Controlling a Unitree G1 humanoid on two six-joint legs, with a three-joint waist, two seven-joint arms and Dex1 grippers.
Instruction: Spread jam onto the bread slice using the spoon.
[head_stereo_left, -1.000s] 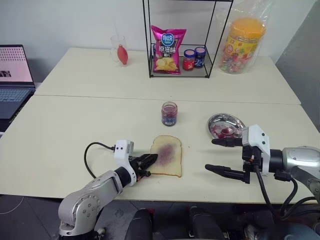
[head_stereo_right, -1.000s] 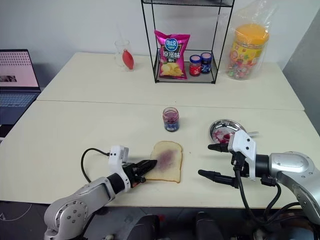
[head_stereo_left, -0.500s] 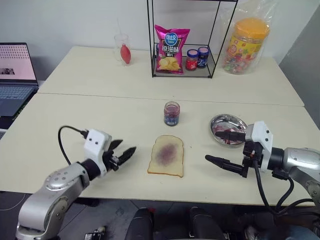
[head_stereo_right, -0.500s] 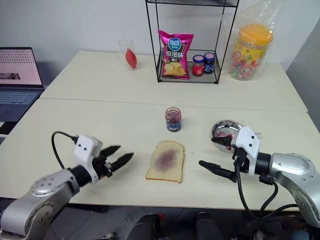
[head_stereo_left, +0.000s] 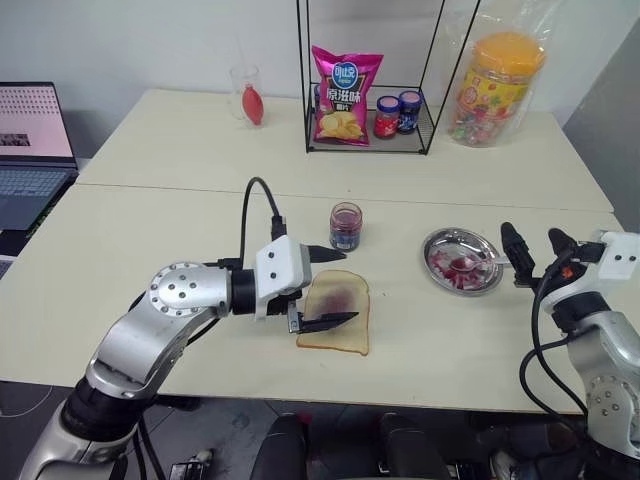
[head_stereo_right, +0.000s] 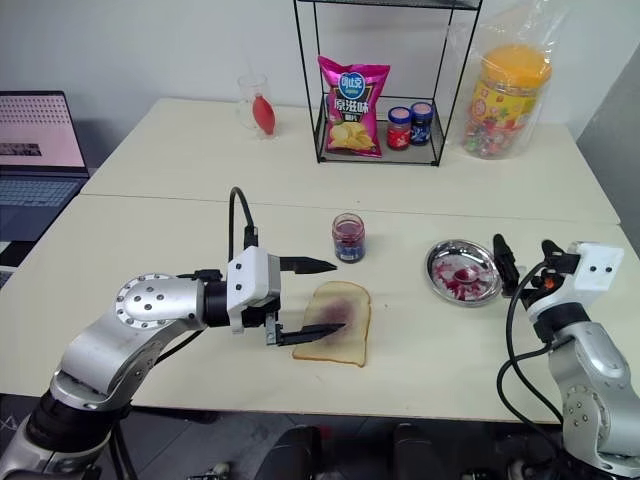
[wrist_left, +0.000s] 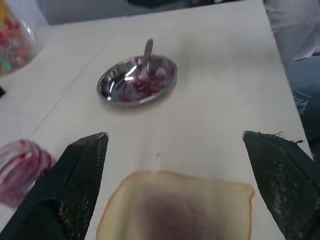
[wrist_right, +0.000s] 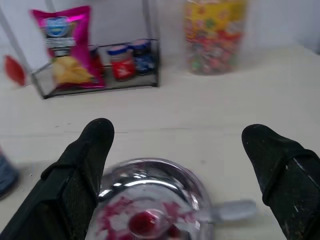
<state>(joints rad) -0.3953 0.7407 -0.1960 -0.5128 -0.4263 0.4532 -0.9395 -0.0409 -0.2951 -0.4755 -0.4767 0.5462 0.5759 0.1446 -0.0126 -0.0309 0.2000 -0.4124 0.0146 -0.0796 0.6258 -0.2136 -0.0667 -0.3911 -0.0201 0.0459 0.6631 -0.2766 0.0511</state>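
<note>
Pale sandwich bread slice with tan crust lies near the table's front edge, purple smear already on its centre. Left gripper hovers over the slice's left part, black fingers spread wide, holding nothing. Small clear glass jar of dark purple jam stands at 12 o'clock from the bread, near it. Round steel plate sits at 2–3 o'clock from the bread, well apart; slim silver spoon rests in it, stained bowl on the plate, handle toward the right gripper. That gripper is just beside the plate's 3 o'clock rim, fingers wide apart, empty.

Step, as judged: spreading looks done or paused, with the spoon set down. If more jam is wanted, next move calls for the right gripper to close on the spoon handle.
</note>
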